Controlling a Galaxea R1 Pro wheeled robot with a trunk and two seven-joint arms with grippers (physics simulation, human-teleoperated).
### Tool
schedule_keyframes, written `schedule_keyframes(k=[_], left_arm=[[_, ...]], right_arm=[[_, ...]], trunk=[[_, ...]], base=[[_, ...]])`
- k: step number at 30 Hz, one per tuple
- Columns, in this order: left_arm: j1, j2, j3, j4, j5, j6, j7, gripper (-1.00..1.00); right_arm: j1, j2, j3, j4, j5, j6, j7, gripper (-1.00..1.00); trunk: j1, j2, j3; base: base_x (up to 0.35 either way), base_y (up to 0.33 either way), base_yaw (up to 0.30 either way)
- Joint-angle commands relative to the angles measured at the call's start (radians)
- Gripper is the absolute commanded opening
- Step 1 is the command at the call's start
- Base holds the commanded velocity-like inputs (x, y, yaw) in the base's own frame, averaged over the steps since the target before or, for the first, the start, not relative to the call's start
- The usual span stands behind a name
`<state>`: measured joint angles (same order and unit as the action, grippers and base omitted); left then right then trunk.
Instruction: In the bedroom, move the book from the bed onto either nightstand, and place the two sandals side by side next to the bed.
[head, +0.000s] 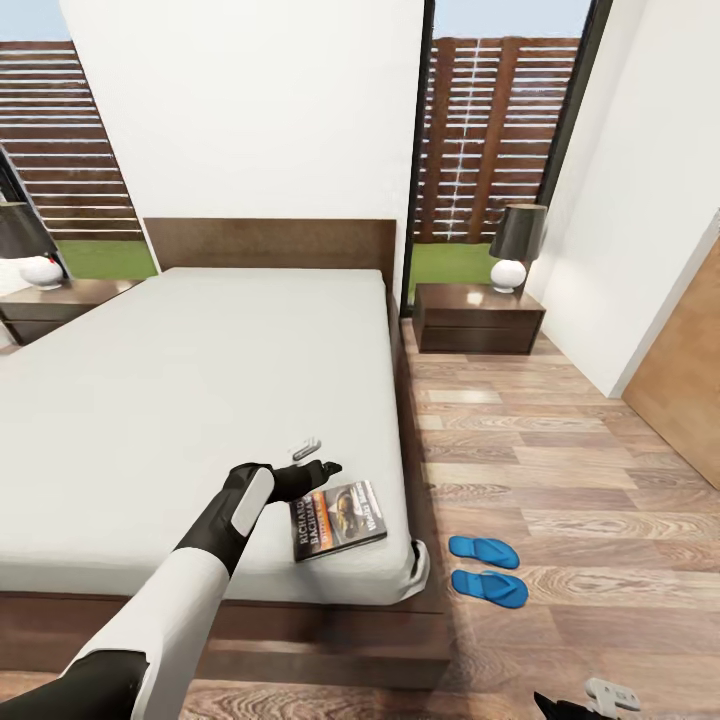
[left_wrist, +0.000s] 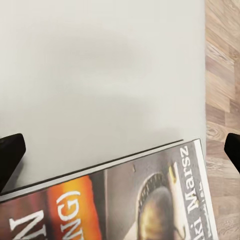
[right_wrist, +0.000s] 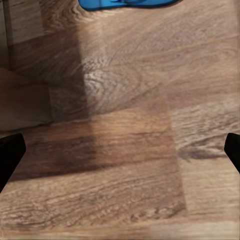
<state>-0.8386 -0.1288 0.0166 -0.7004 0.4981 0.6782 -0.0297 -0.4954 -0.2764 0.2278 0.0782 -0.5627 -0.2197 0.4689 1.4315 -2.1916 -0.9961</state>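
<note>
The book (head: 338, 518), dark with an orange band, lies flat on the bed's grey mattress (head: 180, 400) near its front right corner. My left gripper (head: 318, 458) hovers open just beyond the book's far edge. In the left wrist view its dark fingertips (left_wrist: 10, 152) stand wide apart over the book (left_wrist: 125, 205), holding nothing. Two blue sandals (head: 483, 550) (head: 490, 587) lie side by side on the floor beside that corner. My right gripper (head: 598, 697) is low over the floor, open and empty. A sandal (right_wrist: 125, 4) sits at the frame edge in the right wrist view.
A dark nightstand (head: 478, 318) with a lamp (head: 515, 245) stands right of the headboard, and another nightstand (head: 55, 300) with a lamp is on the left. Wood-plank floor (head: 560, 450) runs along the bed's right side. A brown door (head: 690, 380) is at the right wall.
</note>
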Motion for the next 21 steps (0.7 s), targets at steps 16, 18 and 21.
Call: schedule_keyframes(k=[16,18,21], left_arm=[[0.0,0.0,0.002,-0.001,-0.001,0.004,-0.002,1.0],[0.0,0.0,0.002,-0.001,-0.001,0.004,-0.002,1.0],[0.0,0.0,0.002,-0.001,-0.001,0.004,-0.002,1.0]], right_arm=[[-0.002,0.0,0.008,0.004,-0.009,-0.006,0.007,1.0],[-0.002,0.0,0.008,0.004,-0.009,-0.006,0.007,1.0],[-0.002,0.0,0.008,0.004,-0.009,-0.006,0.007,1.0]], trunk=[[0.0,0.0,-0.001],[0.0,0.0,-0.001],[0.0,0.0,-0.001]], base=[[-0.002,0.0,0.0],[-0.003,0.0,0.0],[-0.082,0.0,0.0]])
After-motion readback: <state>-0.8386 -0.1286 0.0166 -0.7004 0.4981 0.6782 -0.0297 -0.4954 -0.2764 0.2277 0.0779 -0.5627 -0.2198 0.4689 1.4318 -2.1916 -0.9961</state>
